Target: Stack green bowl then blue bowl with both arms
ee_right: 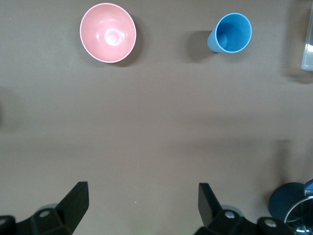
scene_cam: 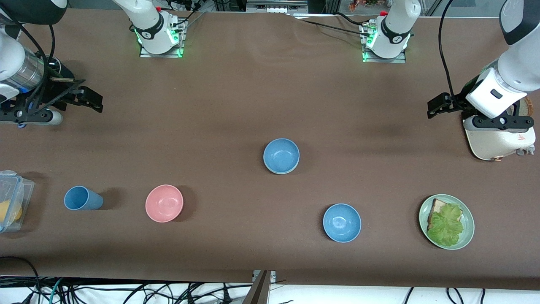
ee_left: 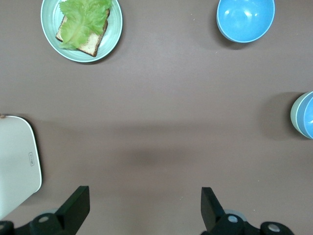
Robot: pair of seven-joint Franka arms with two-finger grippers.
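Observation:
A sky-blue bowl [scene_cam: 281, 155] sits nested in the pale green bowl [ee_left: 295, 113] at the table's middle; only the green bowl's thin outer edge shows. A second blue bowl [scene_cam: 341, 222] stands alone nearer the front camera and also shows in the left wrist view [ee_left: 245, 18]. My left gripper [scene_cam: 436, 106] is open and empty over bare table at the left arm's end, and its own view [ee_left: 144, 196] shows the fingers wide apart. My right gripper [scene_cam: 93, 100] is open and empty over bare table at the right arm's end, fingers wide apart in its own view [ee_right: 142, 193].
A pink bowl [scene_cam: 164, 203] and a blue cup [scene_cam: 82, 198] stand toward the right arm's end, with a clear container [scene_cam: 12, 198] at the table edge. A green plate [scene_cam: 469, 230] with bread and lettuce and a white appliance [scene_cam: 498, 141] are at the left arm's end.

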